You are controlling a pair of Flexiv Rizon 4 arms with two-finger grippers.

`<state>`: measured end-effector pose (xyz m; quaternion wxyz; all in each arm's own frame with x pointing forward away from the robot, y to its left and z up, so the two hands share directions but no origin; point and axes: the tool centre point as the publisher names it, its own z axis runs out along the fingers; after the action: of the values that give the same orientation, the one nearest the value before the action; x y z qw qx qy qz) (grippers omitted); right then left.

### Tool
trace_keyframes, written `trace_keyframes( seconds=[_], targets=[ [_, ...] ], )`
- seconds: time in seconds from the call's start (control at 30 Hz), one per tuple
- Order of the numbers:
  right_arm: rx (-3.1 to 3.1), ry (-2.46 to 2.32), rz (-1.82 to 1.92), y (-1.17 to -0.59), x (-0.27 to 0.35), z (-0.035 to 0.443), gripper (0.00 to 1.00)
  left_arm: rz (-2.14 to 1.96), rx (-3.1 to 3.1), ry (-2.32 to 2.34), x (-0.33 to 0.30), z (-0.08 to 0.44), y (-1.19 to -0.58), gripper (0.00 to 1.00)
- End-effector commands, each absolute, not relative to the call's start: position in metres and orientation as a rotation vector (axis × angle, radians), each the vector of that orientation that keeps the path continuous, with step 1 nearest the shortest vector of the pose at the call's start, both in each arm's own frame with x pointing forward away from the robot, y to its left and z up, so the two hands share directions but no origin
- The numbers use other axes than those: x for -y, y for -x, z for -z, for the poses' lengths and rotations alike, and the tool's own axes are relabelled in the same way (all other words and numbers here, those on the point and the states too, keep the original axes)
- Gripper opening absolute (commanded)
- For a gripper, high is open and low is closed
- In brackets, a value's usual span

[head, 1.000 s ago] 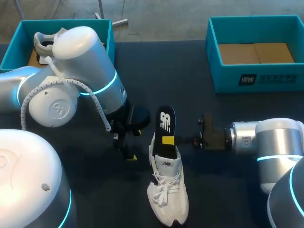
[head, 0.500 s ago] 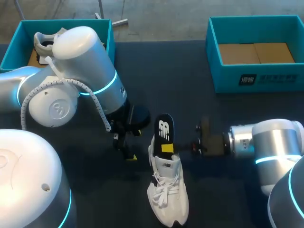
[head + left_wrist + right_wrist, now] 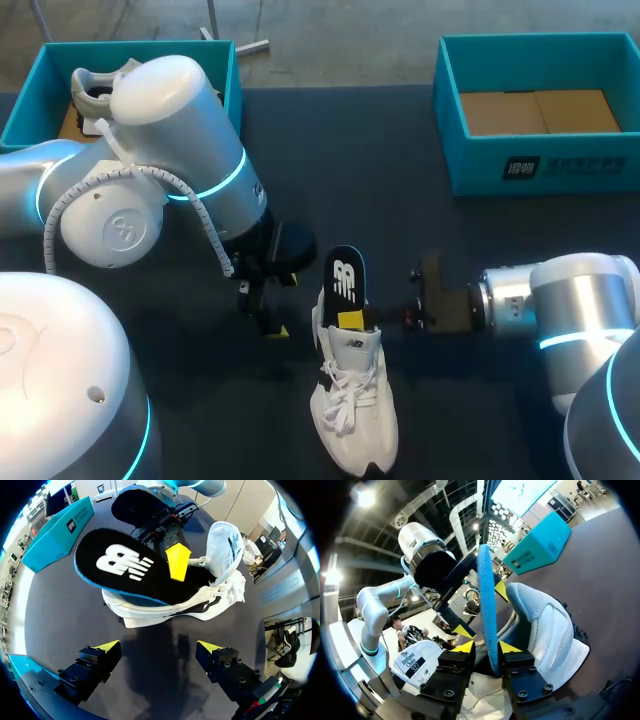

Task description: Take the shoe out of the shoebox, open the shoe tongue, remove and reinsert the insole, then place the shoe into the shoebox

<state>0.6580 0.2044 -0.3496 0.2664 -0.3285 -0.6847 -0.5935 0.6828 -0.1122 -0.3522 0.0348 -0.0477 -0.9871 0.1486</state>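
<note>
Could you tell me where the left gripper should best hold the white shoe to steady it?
Probably the shoe by its collar wall facing the open left gripper, from above: a thin upright edge, beside the insole held by the right gripper.

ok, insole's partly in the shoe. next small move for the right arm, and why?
Probably slide the insole deeper into the shoe. The right gripper is shut on it; its front end is inside, but much sticks out past the heel. The left gripper is open beside the shoe, not bracing it, so push gently.
</note>
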Motion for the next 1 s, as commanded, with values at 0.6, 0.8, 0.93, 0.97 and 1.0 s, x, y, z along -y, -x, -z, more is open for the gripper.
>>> trace_keyframes(
  seconds=[0.6, 0.8, 0.93, 0.97, 1.0],
  targets=[
    [1.821, 0.877, 1.727, -0.682, -0.206, 0.329, 0.26, -0.454, 3.036, 0.145, 0.112, 0.352, -0.682, 1.0],
    [1.815, 0.914, 1.717, -0.682, -0.204, 0.33, 0.0, -0.454, 3.036, 0.145, 0.112, 0.352, -0.682, 1.0],
    [1.819, 0.931, 1.684, -0.68, -0.204, 0.335, 0.0, -0.454, 3.036, 0.145, 0.112, 0.352, -0.682, 1.0],
    [1.818, 0.94, 1.667, -0.679, -0.204, 0.338, 0.0, -0.454, 3.036, 0.145, 0.112, 0.352, -0.682, 1.0],
    [1.818, 0.947, 1.651, -0.678, -0.203, 0.341, 0.0, -0.454, 3.036, 0.145, 0.112, 0.352, -0.682, 1.0]
  ],
)
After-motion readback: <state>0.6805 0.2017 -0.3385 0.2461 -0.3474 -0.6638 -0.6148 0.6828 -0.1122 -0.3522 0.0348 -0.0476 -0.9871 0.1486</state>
